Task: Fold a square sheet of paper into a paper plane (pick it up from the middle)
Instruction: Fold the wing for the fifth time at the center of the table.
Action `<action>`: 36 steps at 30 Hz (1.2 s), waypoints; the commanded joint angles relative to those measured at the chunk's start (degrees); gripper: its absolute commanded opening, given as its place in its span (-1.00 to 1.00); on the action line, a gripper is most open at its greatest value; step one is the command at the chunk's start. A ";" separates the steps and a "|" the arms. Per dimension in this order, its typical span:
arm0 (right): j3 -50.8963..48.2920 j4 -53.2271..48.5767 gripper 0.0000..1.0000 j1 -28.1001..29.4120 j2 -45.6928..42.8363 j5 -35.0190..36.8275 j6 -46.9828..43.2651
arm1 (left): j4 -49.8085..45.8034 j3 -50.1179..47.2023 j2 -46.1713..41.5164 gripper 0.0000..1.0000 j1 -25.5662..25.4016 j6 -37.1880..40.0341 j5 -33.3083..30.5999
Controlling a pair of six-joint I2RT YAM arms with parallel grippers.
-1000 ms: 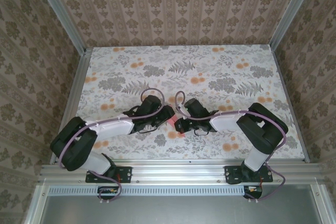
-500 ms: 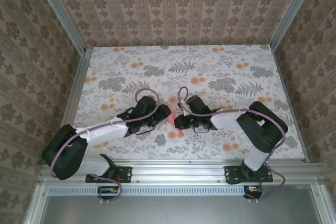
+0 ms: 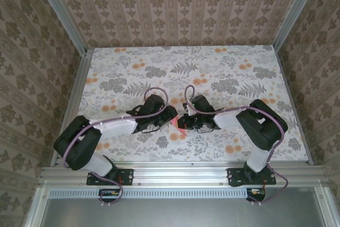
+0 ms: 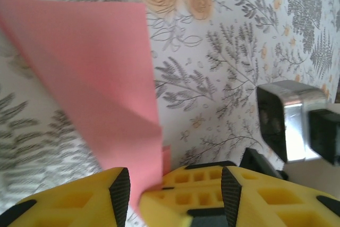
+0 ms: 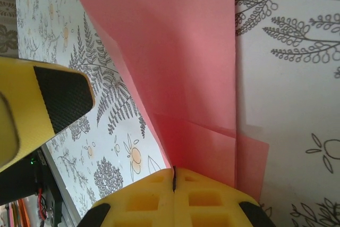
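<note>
The right pincer [image 5: 174, 173] is clamped tight, its fingers meeting at the bottom centre of its wrist view and nipping the low edge of the square sheet of paper [image 5: 180, 67]. The pink sheet rises from the clamp toward the top of the frame. It's creased, one layer over another, with a small flap poking out at lower right. Looks like the anchor grip, holding the sheet up off the worktop [image 3: 239, 67] so the other arm can work a fold. The left pincer [image 4: 175, 184] is about half open, pads apart at the bottom of its wrist view, straddling the paper's bottom corner and the right pincer's yellow tips. It grips nothing that I can see; probably lining up to pinch beside the clamp and press a crease. One of its black-padded fingers [image 5: 58, 97] sits at the left of the right wrist view, just beside the sheet, apart from it. In the top view both pincers are tip to tip at lower centre, a pink sliver between them. Folding looks partway done.
</note>
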 commanded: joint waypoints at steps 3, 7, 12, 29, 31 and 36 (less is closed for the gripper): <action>0.46 -0.88 -0.87 -0.57 0.38 -1.21 0.86 | 2.92 3.26 4.08 0.01 0.56 2.02 2.30; -0.21 -0.41 -0.77 -0.59 -1.33 -0.76 -0.11 | 4.79 3.09 6.36 0.00 1.05 1.54 2.58; -1.88 -0.86 -0.48 -0.03 -5.27 2.55 -4.28 | 4.34 3.50 6.53 0.00 1.61 2.25 2.30; -1.77 -5.60 -0.14 6.08 -8.17 18.34 -22.25 | 4.75 4.44 7.51 -0.01 2.01 2.25 3.18; -1.32 -5.91 -0.14 6.44 -7.61 18.63 -22.71 | 4.82 4.61 7.65 0.00 2.02 2.27 3.38; -1.06 -4.79 -0.20 6.63 -6.72 18.29 -22.41 | 5.01 4.69 7.66 -0.01 2.01 2.16 3.49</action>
